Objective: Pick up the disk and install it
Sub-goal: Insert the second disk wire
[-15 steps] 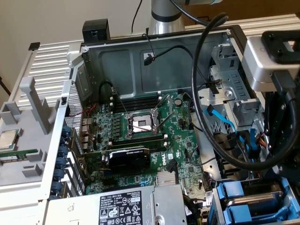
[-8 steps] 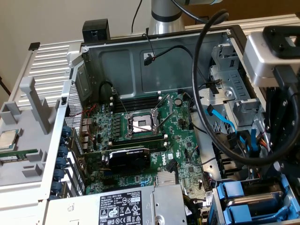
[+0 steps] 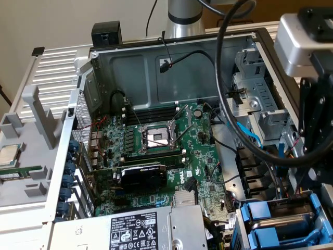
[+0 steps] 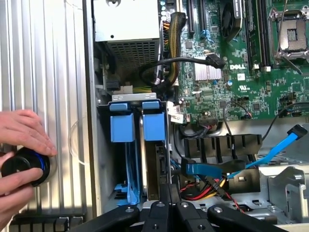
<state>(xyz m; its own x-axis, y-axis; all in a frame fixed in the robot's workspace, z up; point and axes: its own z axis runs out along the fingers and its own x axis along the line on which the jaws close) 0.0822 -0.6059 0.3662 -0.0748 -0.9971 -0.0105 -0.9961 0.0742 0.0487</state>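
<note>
Blue carrier tabs are marking the disk, which is sitting upright in the drive cage at the case's corner, beside the motherboard. My fingers are pressing fully together, holding nothing, and hovering just above the cage's edge. In the exterior view the cage's blue tabs are showing at the lower right. A person's hands are gripping a black knob on the ribbed worktop.

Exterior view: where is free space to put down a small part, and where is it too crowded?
Free: the ribbed grey tray beyond the case wall, and the bare case panel above the motherboard, crossed by one cable. Crowded: the blue drive bays, amid cables and the shut claw.
</note>
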